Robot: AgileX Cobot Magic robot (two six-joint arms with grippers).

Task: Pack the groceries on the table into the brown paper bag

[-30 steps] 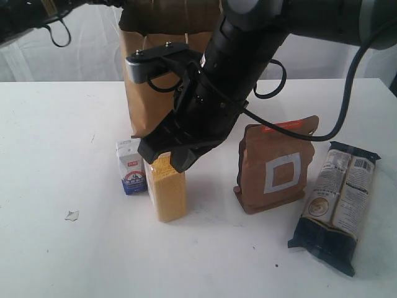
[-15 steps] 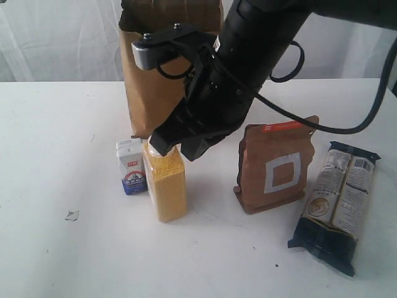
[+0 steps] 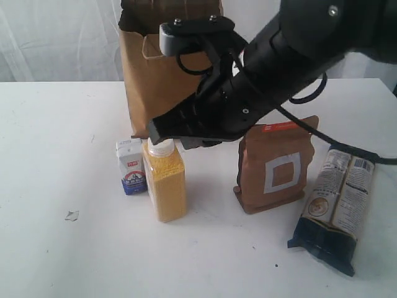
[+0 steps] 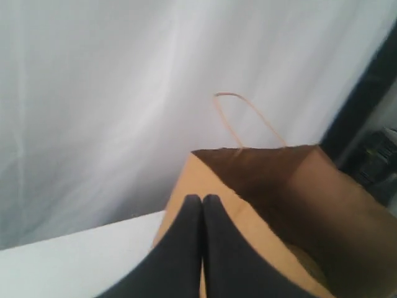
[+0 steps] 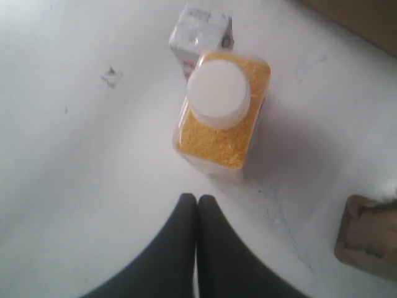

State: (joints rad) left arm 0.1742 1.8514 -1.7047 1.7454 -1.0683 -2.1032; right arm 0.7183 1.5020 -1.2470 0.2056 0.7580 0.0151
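The tall brown paper bag (image 3: 149, 81) stands at the back of the white table (image 3: 56, 124). In front of it are a yellow white-capped bottle (image 3: 165, 183) and, touching its left side, a small white-blue carton (image 3: 130, 166). A copper-brown pouch (image 3: 276, 167) stands to the right, and a long dark-blue/cream packet (image 3: 335, 205) lies beyond it. My right gripper (image 3: 155, 130) hovers shut and empty just above the bottle (image 5: 223, 124), whose cap (image 5: 218, 93) is uncovered. My left gripper (image 4: 202, 200) is shut and empty off to the left of the open bag (image 4: 267, 186).
A small paper scrap (image 3: 72, 215) lies on the table left of the carton. My black right arm (image 3: 291, 62) reaches across the middle, in front of the bag. A white curtain (image 3: 56, 37) hangs behind the table.
My right arm has risen and levelled out, and its fingers have come up off the bottle's top, so the white cap now shows. The groceries have not moved.
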